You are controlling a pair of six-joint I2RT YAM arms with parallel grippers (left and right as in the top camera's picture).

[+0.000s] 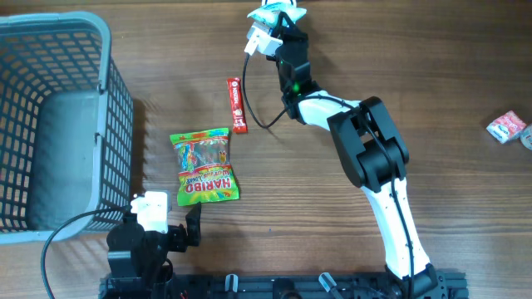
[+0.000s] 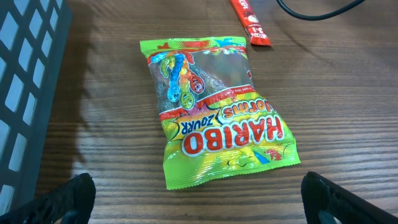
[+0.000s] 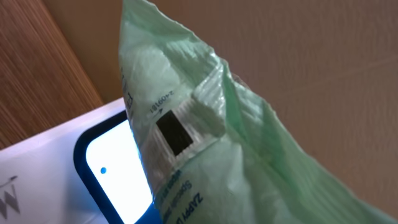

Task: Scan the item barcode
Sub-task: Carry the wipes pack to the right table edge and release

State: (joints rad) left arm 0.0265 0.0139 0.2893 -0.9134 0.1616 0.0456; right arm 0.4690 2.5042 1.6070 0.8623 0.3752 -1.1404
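Hanging at the twelve o'clock edge of the brown wooden table (image 1: 432, 66), the pale green crinkled plastic packet (image 3: 205, 124) sits pinched in the right gripper (image 1: 277, 20), whose jaws are pressed together on it. From the wrist view, the packet's back seam shows a black rectangle and a line of small print. Just behind it, toward seven o'clock, is a white device with a blue-rimmed glowing window (image 3: 112, 168); whether the packet touches it I cannot tell. The right arm reaches from the five o'clock edge up to that spot.

Near the table's centre, toward eleven o'clock, a slim red stick sachet (image 1: 237, 105) lies flat. Below it, toward eight o'clock, a yellow-green Haribo sweets bag (image 1: 204, 166) lies face up. The left gripper (image 2: 205, 202) hovers at seven o'clock, just short of that bag, its fingers spread wide and holding nothing. A grey plastic lattice basket (image 1: 104, 50) fills the nine o'clock side. Two small pink-and-white wrapped sweets (image 1: 507, 126) lie at three o'clock.
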